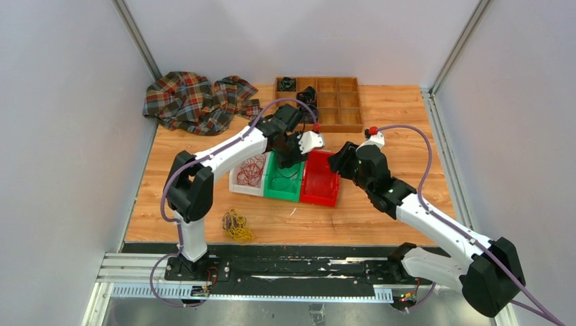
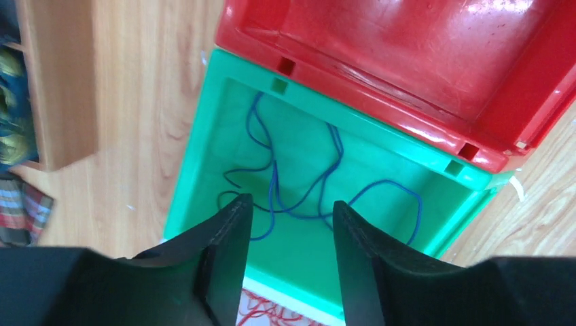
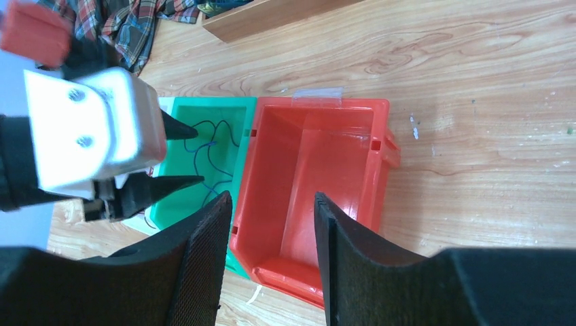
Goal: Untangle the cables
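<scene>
The left claw (image 2: 291,205) is seen spread above the green bin (image 2: 193,149) with nothing pinched between its fingers, while a dark blue cable (image 2: 274,178) is laid in loose loops on that bin's floor. The right claw (image 3: 272,202) is likewise held spread and empty over the red bin (image 3: 306,156), which is set touching the green one near the middle of the worktop (image 1: 394,136). In the white bin (image 1: 236,185), set against the green bin's left side, red cables (image 1: 253,170) are heaped, and a yellow bundle (image 1: 236,225) is found on the worktop near its front edge, toward the left corner.
</scene>
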`<move>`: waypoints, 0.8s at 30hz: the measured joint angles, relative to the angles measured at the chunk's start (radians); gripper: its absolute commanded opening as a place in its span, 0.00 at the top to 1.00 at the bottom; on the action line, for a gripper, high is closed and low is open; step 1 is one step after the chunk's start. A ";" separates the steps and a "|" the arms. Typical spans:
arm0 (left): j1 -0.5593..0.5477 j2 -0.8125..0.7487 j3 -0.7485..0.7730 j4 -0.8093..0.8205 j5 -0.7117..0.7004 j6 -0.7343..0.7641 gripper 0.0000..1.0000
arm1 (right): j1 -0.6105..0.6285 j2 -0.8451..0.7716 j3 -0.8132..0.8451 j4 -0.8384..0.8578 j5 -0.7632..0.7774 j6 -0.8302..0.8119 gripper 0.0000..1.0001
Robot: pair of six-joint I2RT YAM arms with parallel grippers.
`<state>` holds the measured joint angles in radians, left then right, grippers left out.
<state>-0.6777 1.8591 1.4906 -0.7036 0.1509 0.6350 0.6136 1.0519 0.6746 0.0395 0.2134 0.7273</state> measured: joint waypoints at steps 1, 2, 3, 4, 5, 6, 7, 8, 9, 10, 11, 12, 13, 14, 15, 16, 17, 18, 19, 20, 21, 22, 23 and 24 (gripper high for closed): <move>0.001 0.013 0.045 -0.032 0.003 -0.005 0.25 | 0.000 -0.005 0.001 -0.001 0.000 -0.006 0.52; 0.002 0.016 0.075 -0.055 0.006 -0.003 0.17 | 0.000 -0.008 0.002 -0.003 0.000 -0.011 0.52; 0.003 0.014 0.097 -0.074 0.011 0.002 0.11 | 0.000 -0.010 0.003 -0.007 0.000 -0.017 0.52; 0.006 0.005 0.121 -0.100 0.017 -0.005 0.05 | 0.000 -0.011 0.006 -0.011 0.000 -0.021 0.52; 0.008 -0.005 0.137 -0.119 0.025 -0.002 0.00 | 0.000 -0.013 0.011 -0.016 0.000 -0.027 0.52; 0.010 -0.016 0.151 -0.142 0.033 -0.003 0.02 | 0.000 -0.014 0.017 -0.022 0.002 -0.034 0.52; 0.013 -0.031 0.169 -0.173 0.047 -0.004 0.02 | 0.000 -0.017 0.021 -0.024 0.003 -0.039 0.52; 0.016 -0.047 0.183 -0.200 0.058 -0.005 0.02 | 0.000 -0.021 0.025 -0.025 0.004 -0.044 0.52; 0.018 -0.063 0.196 -0.225 0.069 -0.004 0.02 | 0.000 -0.027 0.031 -0.029 0.004 -0.049 0.52; 0.022 -0.085 0.208 -0.254 0.079 -0.002 0.02 | 0.000 -0.029 0.035 -0.031 0.004 -0.053 0.52; 0.026 -0.111 0.214 -0.282 0.089 -0.001 0.02 | 0.000 -0.031 0.041 -0.032 0.003 -0.058 0.52; 0.030 -0.133 0.217 -0.304 0.097 0.003 0.02 | 0.000 -0.031 0.048 -0.036 0.003 -0.062 0.52; 0.039 -0.170 0.215 -0.339 0.113 0.010 0.02 | 0.000 -0.030 0.054 -0.039 -0.003 -0.065 0.52; 0.050 -0.201 0.207 -0.361 0.126 0.018 0.02 | 0.000 -0.029 0.059 -0.040 -0.007 -0.067 0.52; 0.062 -0.240 0.190 -0.378 0.138 0.030 0.02 | 0.000 -0.029 0.064 -0.044 -0.013 -0.068 0.52; 0.084 -0.301 0.144 -0.391 0.153 0.049 0.02 | 0.000 -0.026 0.069 -0.045 -0.021 -0.069 0.52; 0.105 -0.354 0.102 -0.411 0.161 0.064 0.01 | 0.000 -0.023 0.072 -0.045 -0.027 -0.070 0.52; 0.133 -0.421 0.040 -0.432 0.172 0.085 0.00 | 0.002 -0.016 0.074 -0.045 -0.033 -0.071 0.51; 0.158 -0.478 -0.016 -0.453 0.183 0.103 0.01 | 0.007 -0.010 0.076 -0.045 -0.039 -0.072 0.51; 0.190 -0.539 -0.082 -0.476 0.193 0.122 0.02 | 0.011 -0.002 0.076 -0.044 -0.042 -0.075 0.51; 0.216 -0.584 -0.135 -0.499 0.201 0.139 0.04 | 0.020 0.009 0.076 -0.043 -0.047 -0.079 0.51; 0.237 -0.622 -0.188 -0.513 0.208 0.152 0.05 | 0.035 0.021 0.076 -0.041 -0.046 -0.085 0.51; 0.255 -0.653 -0.243 -0.525 0.214 0.165 0.07 | 0.055 0.033 0.076 -0.038 -0.048 -0.092 0.51; 0.273 -0.675 -0.301 -0.537 0.223 0.176 0.09 | 0.076 0.043 0.077 -0.037 -0.048 -0.098 0.51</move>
<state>-0.4049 1.1839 1.1900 -1.2404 0.3740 0.8108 0.6899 1.0954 0.7521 0.0029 0.1654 0.6289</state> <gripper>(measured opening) 0.953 0.486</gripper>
